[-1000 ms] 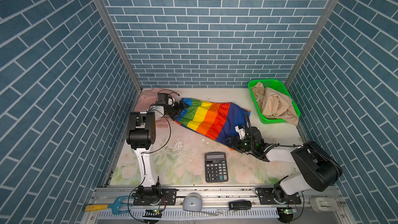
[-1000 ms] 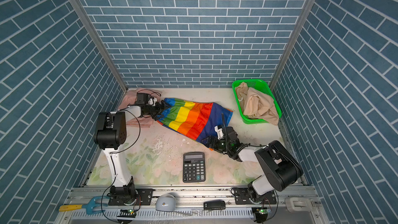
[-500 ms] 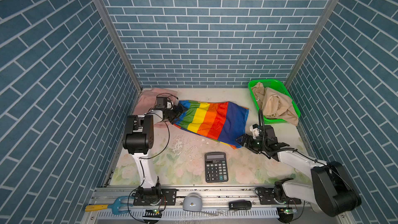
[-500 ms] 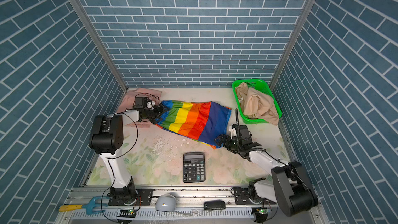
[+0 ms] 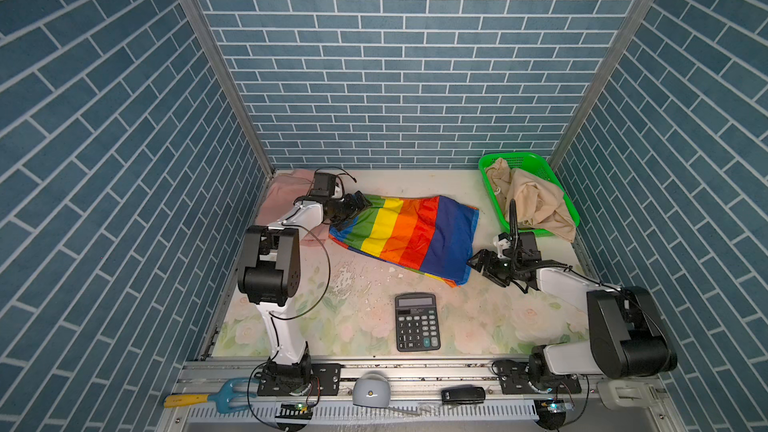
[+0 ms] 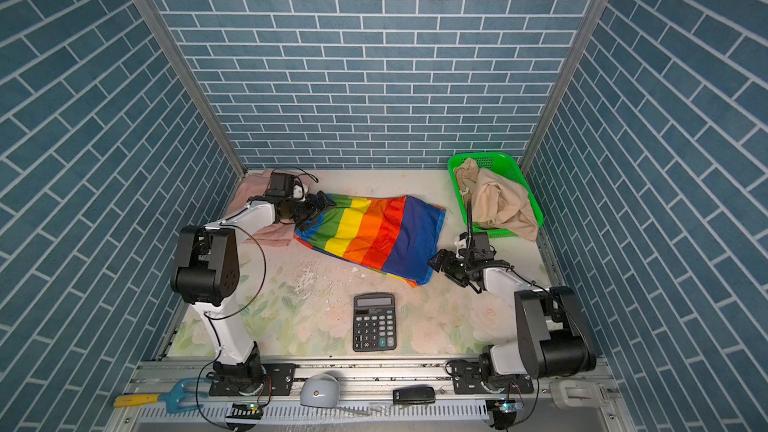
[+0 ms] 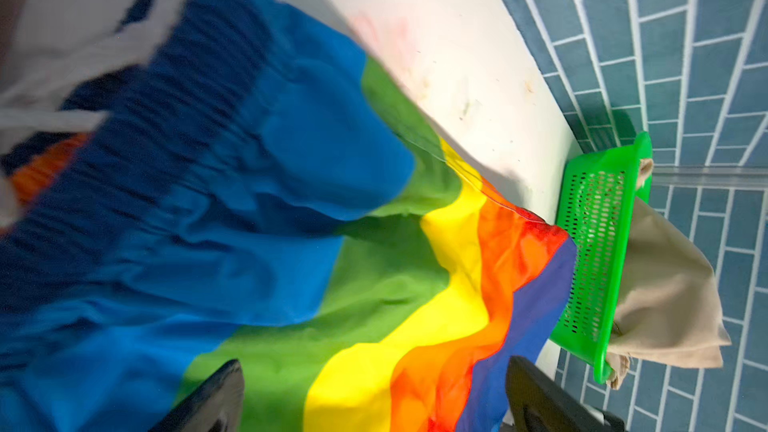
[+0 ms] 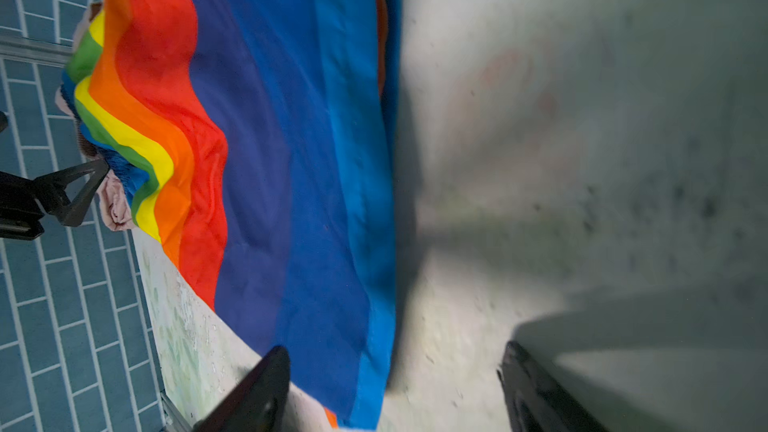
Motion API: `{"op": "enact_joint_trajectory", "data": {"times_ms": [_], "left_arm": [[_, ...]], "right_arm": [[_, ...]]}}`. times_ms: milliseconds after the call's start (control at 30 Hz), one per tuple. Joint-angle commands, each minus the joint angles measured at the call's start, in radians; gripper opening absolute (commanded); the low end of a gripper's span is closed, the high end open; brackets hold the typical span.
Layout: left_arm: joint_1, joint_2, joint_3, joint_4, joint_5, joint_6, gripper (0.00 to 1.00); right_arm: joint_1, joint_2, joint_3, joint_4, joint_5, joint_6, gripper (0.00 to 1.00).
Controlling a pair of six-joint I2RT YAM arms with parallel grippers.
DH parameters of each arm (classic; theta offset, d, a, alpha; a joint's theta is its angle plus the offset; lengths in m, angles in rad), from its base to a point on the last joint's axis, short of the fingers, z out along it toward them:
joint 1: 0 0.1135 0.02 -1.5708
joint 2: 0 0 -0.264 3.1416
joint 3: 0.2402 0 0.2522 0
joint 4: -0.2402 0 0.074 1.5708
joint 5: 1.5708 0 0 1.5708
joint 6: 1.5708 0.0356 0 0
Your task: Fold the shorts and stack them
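Both released, the left gripper [image 5: 362, 202] and right gripper [image 5: 478, 267] are hovering with opposite ends of the rainbow shorts [image 5: 409, 234] lying between their spread fingers, likely readying a fold.

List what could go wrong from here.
The right tool stands open astride the blue hem of the rainbow shorts, half over bare table; closing may catch one layer or none.
The left tool is open at the waistband beside the pink shorts; it might snag both.
The calculator lies just in front; a fold that way could land on it.
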Motion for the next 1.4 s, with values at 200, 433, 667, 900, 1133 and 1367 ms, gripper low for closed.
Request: {"op": "enact_joint_trajectory", "data": {"times_ms": [200,433,667,900,1133,1367], "left_arm": [[-0.097,-0.012,-0.017,-0.029,-0.028,0.004,1.00],[-0.115,0.071,-0.042,0.012,-0.010,-0.015,1.00],[-0.110,0.133,-0.051,0.017,-0.015,0.002,0.99],[-0.107,0.168,-0.075,0.045,-0.012,-0.001,1.00],[-0.107,0.172,-0.075,0.054,-0.012,-0.005,1.00],[-0.107,0.180,-0.075,0.059,-0.010,-0.011,1.00]], "right_arm": [[-0.003,0.117,-0.018,0.283,-0.119,0.071,0.65],[-0.004,0.218,-0.049,0.584,-0.184,0.195,0.43],[-0.003,0.147,0.012,0.611,-0.208,0.197,0.12],[-0.001,0.040,0.110,0.480,-0.289,0.114,0.06],[0.028,0.028,0.037,0.541,-0.396,0.110,0.33],[0.122,-0.012,-0.092,0.563,-0.375,0.078,0.54]]}}
